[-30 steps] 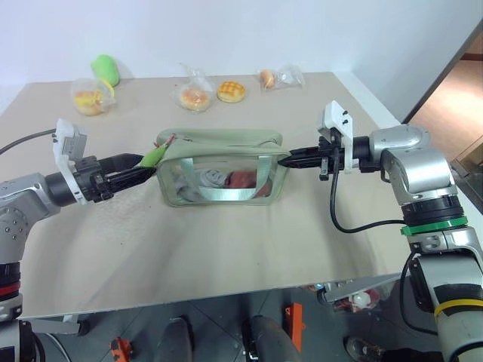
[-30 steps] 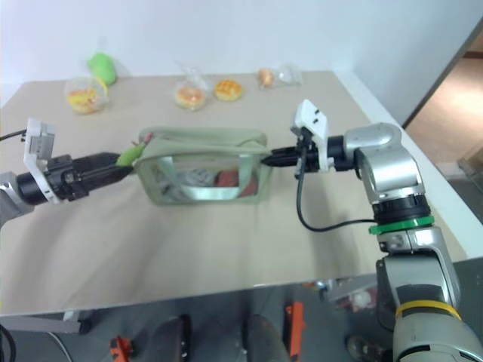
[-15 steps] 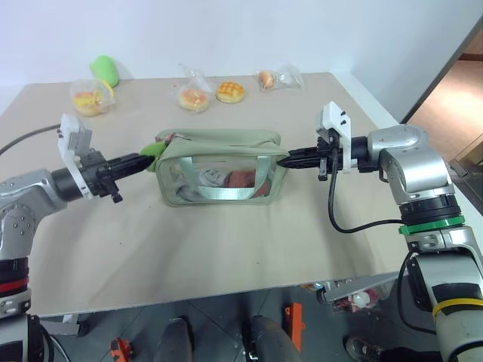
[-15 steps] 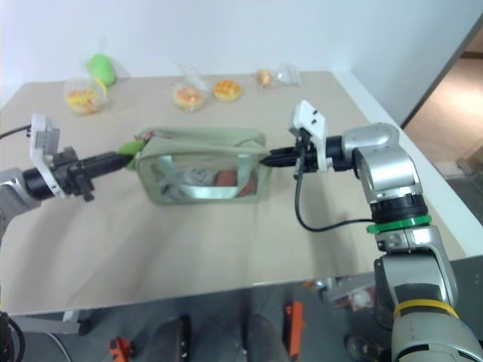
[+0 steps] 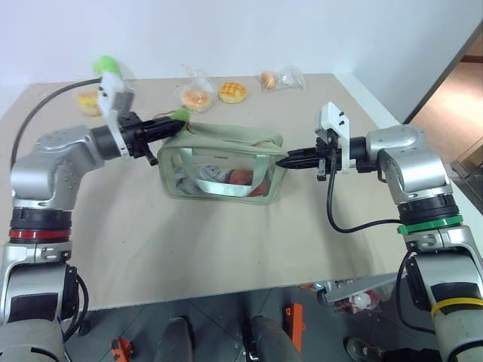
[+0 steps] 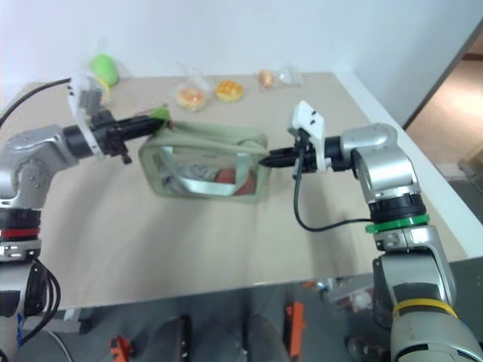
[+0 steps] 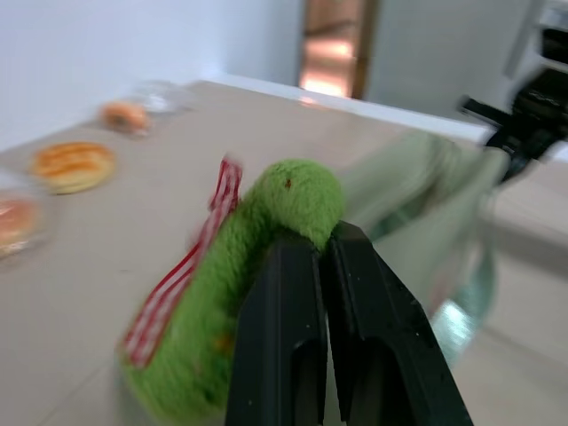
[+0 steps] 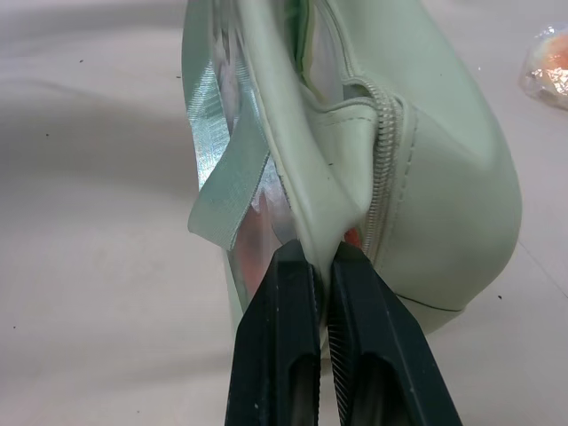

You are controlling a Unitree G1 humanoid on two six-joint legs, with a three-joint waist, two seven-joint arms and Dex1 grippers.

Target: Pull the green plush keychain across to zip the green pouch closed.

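Left tool [image 7: 321, 257] clamped on green plush keychain [image 7: 266, 232], right tool [image 8: 321, 266] pinching green pouch [image 5: 226, 143] — its end.

Readable text: none in any view
Green pouch [image 5: 226, 143]: no label or brand legible
Bagged buns [image 5: 198, 96]: wrappers show no readable print
Green plush keychain [image 7: 266, 231]: red-and-white cord, no lettering

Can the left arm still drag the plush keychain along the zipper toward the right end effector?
Probably yes: the left end effector grips the keychain, and nothing lies along the pouch top.
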